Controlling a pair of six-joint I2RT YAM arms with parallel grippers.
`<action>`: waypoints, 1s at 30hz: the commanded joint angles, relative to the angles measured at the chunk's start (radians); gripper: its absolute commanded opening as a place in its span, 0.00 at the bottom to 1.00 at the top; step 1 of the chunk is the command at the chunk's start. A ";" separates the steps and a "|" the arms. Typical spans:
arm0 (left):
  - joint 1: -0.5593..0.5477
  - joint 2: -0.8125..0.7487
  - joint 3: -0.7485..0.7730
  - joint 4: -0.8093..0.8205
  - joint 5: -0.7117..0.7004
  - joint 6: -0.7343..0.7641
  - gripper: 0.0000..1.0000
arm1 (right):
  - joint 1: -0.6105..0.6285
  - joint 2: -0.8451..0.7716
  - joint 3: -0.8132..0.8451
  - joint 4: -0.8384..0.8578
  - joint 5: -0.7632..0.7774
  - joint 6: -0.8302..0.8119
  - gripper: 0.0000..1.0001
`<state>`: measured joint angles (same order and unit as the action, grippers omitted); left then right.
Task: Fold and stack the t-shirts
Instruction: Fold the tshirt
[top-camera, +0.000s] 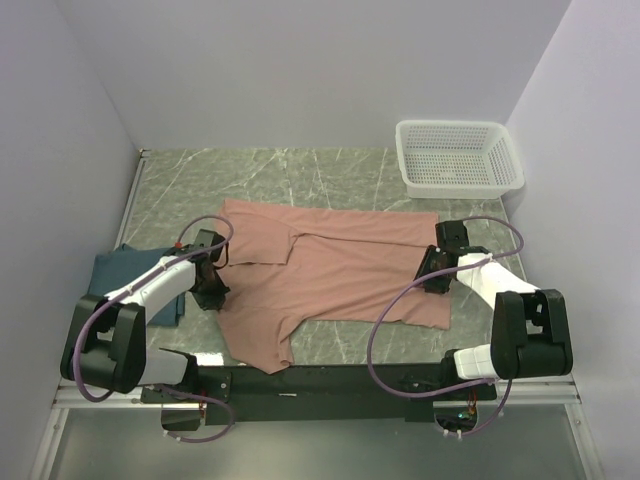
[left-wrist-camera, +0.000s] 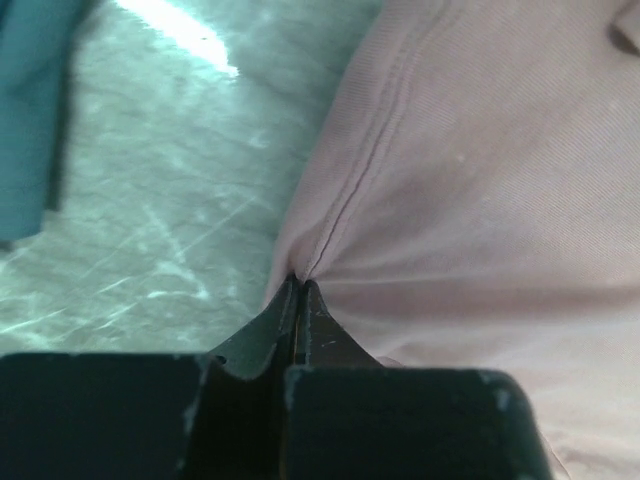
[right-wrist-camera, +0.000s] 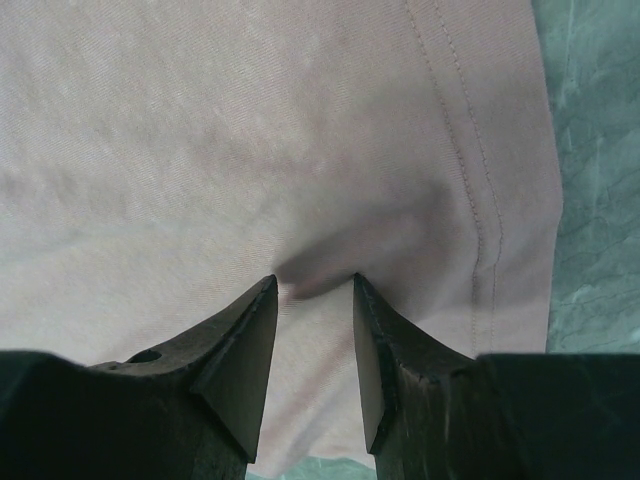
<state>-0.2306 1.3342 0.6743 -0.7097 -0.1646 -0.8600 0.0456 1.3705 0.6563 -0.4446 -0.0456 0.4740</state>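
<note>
The pink t-shirt (top-camera: 330, 270) lies spread out in the middle of the green marbled surface (top-camera: 300, 175), mostly flat, with one flap already turned over near the collar and a ragged corner hanging toward the near edge. The teal t-shirt (top-camera: 125, 272) sits off to the left, partly under the left arm, apart from the pink one. A white basket (top-camera: 460, 187) stands in the far right corner, away from the work.

The left claw (left-wrist-camera: 300, 285) is pressed together on the left edge of the pink t-shirt, pinching a small tuck of cloth beside a seam; wrinkles fan out from the grip. The right claw (right-wrist-camera: 312, 285) is down on the right side of the same shirt, just inside its stitched hem. Its tips stand apart, with a small ridge of cloth bunched up between them, not clamped as far as the wrist view shows.

The step in hand looks like taking hold of both sides of the pink t-shirt for a fold; the task seems at an early stage, with only the teal shirt folded into a neat packet. The next move likely calls for the right claw to close on that ridge. Then both arms would lift together and carry the cloth across evenly, so the edge does not slip or drag the shirt askew.
</note>
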 joint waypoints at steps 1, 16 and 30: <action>0.000 -0.029 0.028 -0.076 -0.076 -0.033 0.01 | -0.015 0.038 -0.014 0.007 0.044 -0.011 0.44; 0.074 -0.040 0.038 -0.103 -0.050 -0.016 0.03 | -0.098 0.081 -0.010 0.001 0.067 0.002 0.44; 0.074 -0.084 0.011 -0.007 0.050 0.059 0.03 | -0.087 -0.137 0.019 -0.218 0.173 0.095 0.56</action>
<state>-0.1608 1.2861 0.6849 -0.7506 -0.1421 -0.8383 -0.0330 1.2785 0.6796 -0.5724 0.0566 0.5228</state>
